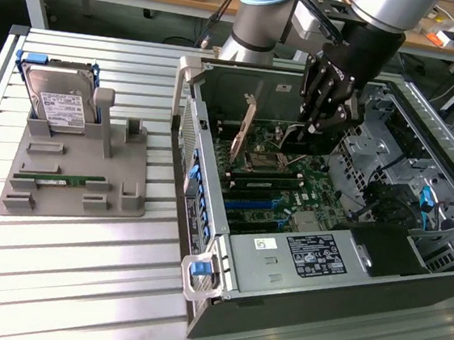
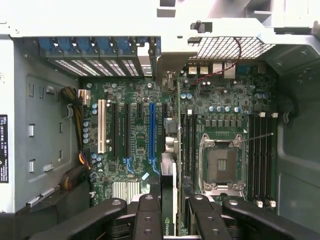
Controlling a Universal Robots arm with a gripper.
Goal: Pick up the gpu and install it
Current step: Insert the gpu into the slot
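held edge-on between the fingers (image 2: pixel 150 220) of the hand (image 2: pixel 169 216), the gpu (image 2: pixel 170 150): a thin, flat card standing upright over the motherboard (image 2: pixel 220 100) inside the open computer case (image 1: pixel 294 307). hand closed partway, clamped on the card's upper edge, one pair of fingers on each face. judged light and stiff, yet fragile: a bare board with small parts on its faces, best taken by the long top edge as here, never squeezed hard or twisted, since a thin card would likely flex or tilt in a loose grip. judged smooth enough to slip if pushed down off-axis. in the wrist view, card running straight away from the hand toward the rear slot covers (image 2: pixel 100 65), just beside the blue expansion slot (image 2: pixel 152 135) and apparently over the neighbouring slot; whether seated in it or just above, cannot be told. in the exterior view, shiny end bracket (image 1: pixel 246 127) seen standing tilted near the case's rear wall, below and toward that view's left of the hand (image 1: pixel 324 107). outside the case, on the tabletop (image 1: pixel 77 284), a grey holder (image 1: pixel 111 190) carrying the hard drive (image 1: pixel 59 104) and the green memory stick (image 1: pixel 60 178), well apart from the hand.
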